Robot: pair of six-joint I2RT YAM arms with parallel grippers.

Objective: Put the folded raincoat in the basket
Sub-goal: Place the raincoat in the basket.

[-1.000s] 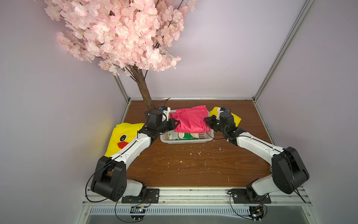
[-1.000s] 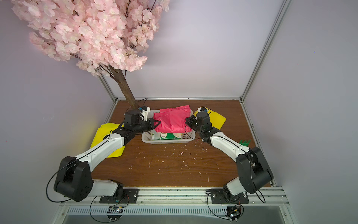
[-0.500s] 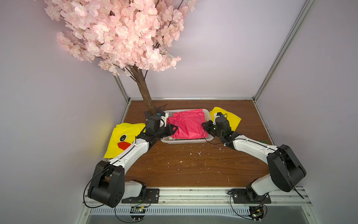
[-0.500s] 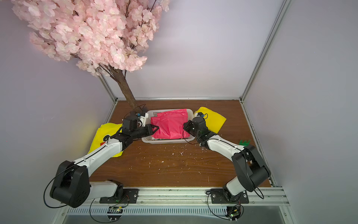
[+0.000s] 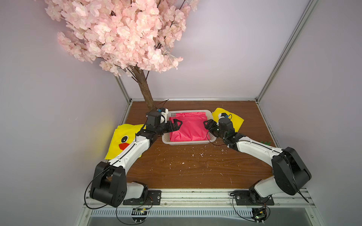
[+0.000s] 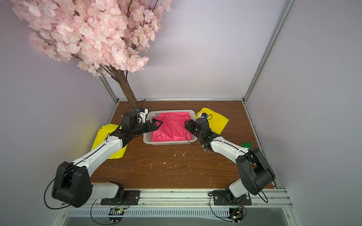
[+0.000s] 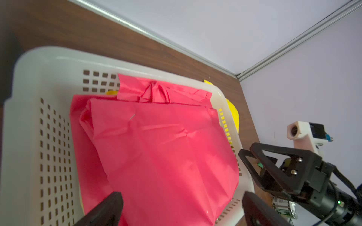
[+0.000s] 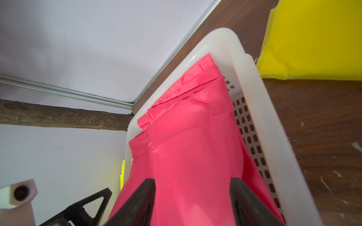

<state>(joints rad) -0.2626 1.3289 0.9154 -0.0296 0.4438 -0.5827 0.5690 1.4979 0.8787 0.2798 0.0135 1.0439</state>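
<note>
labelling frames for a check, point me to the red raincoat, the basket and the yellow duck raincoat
red raincoat (image 5: 188, 128), in a top view, centre of the fold
basket (image 5: 186, 142), in a top view, near wall's rim
yellow duck raincoat (image 5: 122, 132), in a top view, above the eye

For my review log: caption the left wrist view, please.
The folded red raincoat lies in the white basket, left gripper open over it.

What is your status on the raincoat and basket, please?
Left gripper open, right gripper open, over opposite ends of basket. Red raincoat lying inside it. Nothing blocking.
</note>
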